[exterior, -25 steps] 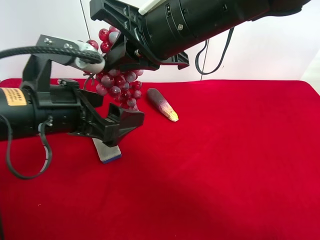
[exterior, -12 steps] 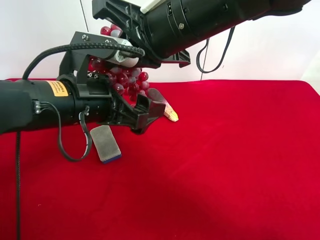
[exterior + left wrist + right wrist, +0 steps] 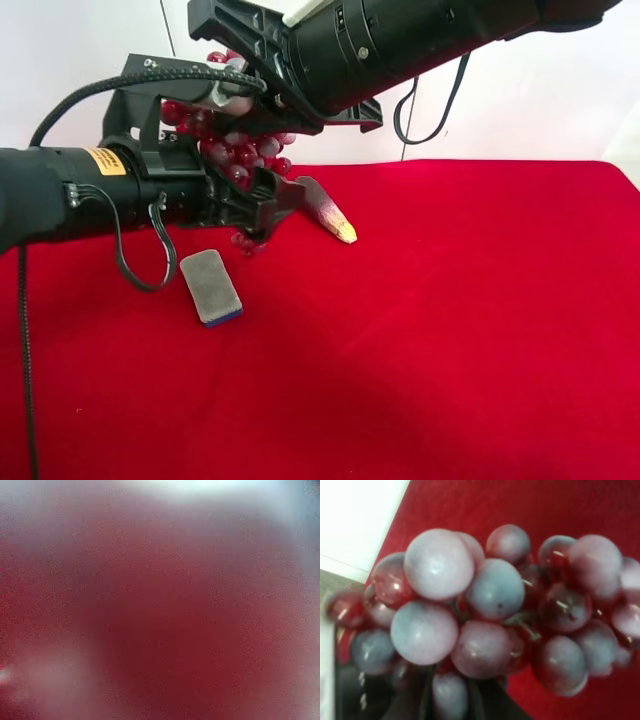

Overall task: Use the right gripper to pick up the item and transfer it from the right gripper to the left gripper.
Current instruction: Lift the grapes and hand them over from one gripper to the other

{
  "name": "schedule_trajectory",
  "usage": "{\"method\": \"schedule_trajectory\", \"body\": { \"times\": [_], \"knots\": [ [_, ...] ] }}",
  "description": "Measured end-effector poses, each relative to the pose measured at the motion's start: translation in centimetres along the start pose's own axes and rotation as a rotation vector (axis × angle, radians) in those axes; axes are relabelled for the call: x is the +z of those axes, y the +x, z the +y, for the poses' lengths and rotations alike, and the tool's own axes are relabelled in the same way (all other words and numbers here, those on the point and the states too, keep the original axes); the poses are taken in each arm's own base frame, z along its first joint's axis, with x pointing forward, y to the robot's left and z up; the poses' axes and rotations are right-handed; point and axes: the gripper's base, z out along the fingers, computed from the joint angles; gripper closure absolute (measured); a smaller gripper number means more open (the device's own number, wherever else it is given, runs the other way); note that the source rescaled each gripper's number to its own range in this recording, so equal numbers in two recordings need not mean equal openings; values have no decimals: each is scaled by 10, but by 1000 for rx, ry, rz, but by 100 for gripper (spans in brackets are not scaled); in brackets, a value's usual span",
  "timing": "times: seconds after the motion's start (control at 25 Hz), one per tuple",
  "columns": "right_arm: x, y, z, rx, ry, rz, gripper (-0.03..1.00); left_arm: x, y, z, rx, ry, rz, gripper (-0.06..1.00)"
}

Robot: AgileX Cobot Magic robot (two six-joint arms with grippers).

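The grapes [image 3: 243,157], a bunch of glossy red and pale whitish-pink balls, hang in the air above the red cloth. They fill the right wrist view [image 3: 490,615]. My right gripper [image 3: 243,92], on the bulky black arm coming in from the upper right, is shut on the top of the bunch. My left gripper [image 3: 272,205], on the yellow-labelled arm from the exterior high view's left, is open, with the lower grapes between its jaws. The left wrist view is only a red blur.
A grey rectangular sponge [image 3: 211,286] lies on the red cloth [image 3: 460,330] below the left arm. A dark purple tapered piece with a yellow tip [image 3: 325,208] lies just right of the grippers. A white wall stands behind.
The left arm has moved in towards the bunch, so its open jaws now sit around the lower grapes. The sponge has come into full view. The right arm has held still.
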Motion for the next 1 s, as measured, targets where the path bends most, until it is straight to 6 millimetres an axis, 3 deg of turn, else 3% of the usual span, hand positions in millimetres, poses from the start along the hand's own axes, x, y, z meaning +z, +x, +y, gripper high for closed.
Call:
{"method": "schedule_trajectory", "body": {
  "times": [0.24,1.0],
  "knots": [
    [0,0,0,6,-3,-1,93,2,-1,13,-30,-47,2,-6],
    [0,-2,0,15,-4,-23,93,2,-2,17,-170,-74,-19,-6]
  ]
}}
